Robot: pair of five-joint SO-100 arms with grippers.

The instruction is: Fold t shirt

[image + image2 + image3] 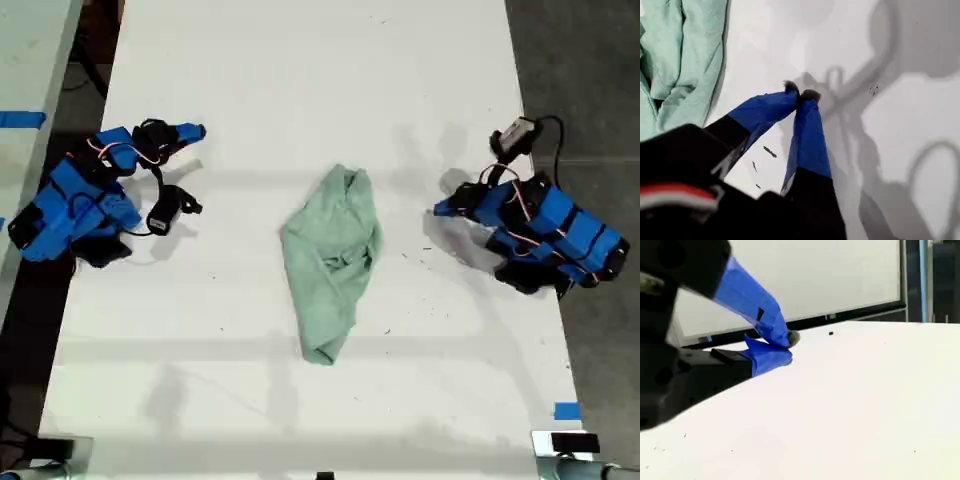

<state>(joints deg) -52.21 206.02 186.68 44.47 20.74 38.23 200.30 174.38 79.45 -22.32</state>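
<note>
The t shirt (332, 262) lies crumpled in a narrow heap mid-worktop (300, 80), between both arms. My first tool (801, 93), tips pressed together on nothing, sits just beside it; my second tool (785, 347), likewise closed and empty, faces away. Best spread the cloth flat first, each tool pinching a corner.

White table (300, 90), blue tape (566, 411)

T shirt (333, 260): showing plain pale mint green, no print. Table (300, 80): showing white, with small dark specks. My first gripper (801, 94) and my second gripper (788, 347): wearing bright blue fingers on black bodies. Tape piece (567, 411): showing blue.
</note>
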